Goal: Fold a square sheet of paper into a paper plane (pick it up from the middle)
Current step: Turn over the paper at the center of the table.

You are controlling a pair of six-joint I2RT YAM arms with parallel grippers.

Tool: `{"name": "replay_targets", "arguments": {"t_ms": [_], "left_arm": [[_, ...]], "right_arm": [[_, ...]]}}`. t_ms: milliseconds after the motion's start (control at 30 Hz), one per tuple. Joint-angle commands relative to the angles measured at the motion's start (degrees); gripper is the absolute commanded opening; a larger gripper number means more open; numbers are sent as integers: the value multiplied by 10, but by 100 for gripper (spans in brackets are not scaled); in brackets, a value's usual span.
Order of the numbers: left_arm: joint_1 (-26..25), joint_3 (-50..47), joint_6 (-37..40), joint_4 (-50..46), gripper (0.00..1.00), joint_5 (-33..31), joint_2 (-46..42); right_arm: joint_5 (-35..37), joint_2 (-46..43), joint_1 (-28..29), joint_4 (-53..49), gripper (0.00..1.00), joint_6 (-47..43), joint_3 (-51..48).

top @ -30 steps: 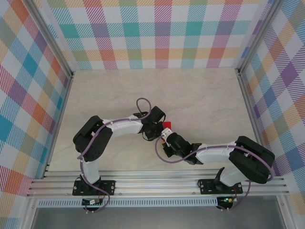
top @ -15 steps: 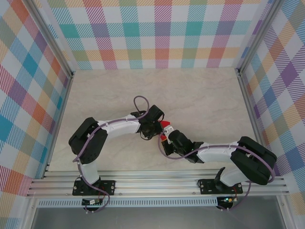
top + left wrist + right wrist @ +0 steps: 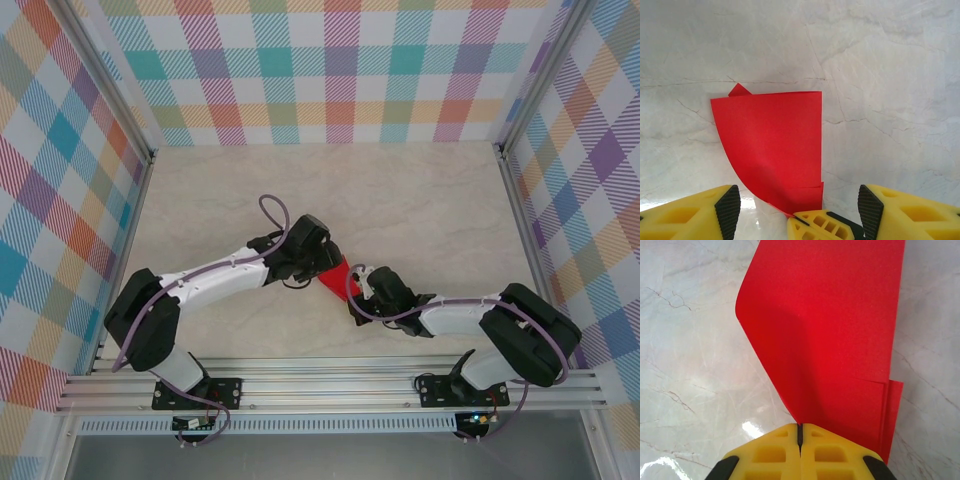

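Note:
The paper plane (image 3: 334,277) is red folded paper, wide at one end and narrowing to a point. It lies low over the marble table between the two grippers. My right gripper (image 3: 800,432) is shut on its narrow end, with the wide part (image 3: 830,330) spreading away from the yellow fingers. In the left wrist view the paper plane (image 3: 772,145) sits ahead of my left gripper (image 3: 798,202), which is open, its black pads (image 3: 728,209) standing wide on either side without touching the paper. The right gripper's fingers (image 3: 822,226) show between them, pinching the tip.
Both arms meet near the middle of the marble table (image 3: 420,210). Chequered walls (image 3: 340,70) close off the back and sides, and an aluminium rail (image 3: 330,385) runs along the near edge. Bare table lies behind and to the sides of the grippers.
My left gripper has opened, let go of the paper and risen higher above the table. The right gripper keeps the paper, which now shows more spread out.

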Motion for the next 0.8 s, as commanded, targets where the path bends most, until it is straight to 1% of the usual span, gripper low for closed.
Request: {"name": "replay_targets", "arguments": {"t_ms": [0,133,200,267,400,500,667,700,767], "left_arm": [[-2,-24,-7,15,64,-10,-10],[-3,-41,-4,33,62,-3,-15],[-3,-51,-7,40,62,-4,-20],[-3,-63,-11,67,63,-5,-26],[-3,-79,-15,93,62,-2,-34],[-3,-83,-14,104,57,6,-30],[-6,-89,-11,131,44,19,-21],[-7,-88,-9,135,43,23,-19],[-10,-86,-8,138,42,26,-12]], "right_arm": [[-40,8,-11,20,0,31,-10],[-58,-10,-19,27,0,44,-15],[-65,-22,-25,25,0,49,-18],[-74,-33,-35,24,0,56,-21],[-119,-42,-67,29,0,76,-26],[-144,-41,-84,26,0,89,-24],[-197,-33,-118,46,0,116,-27],[-204,-34,-122,52,0,120,-30],[-214,-35,-129,64,0,129,-33]]}}
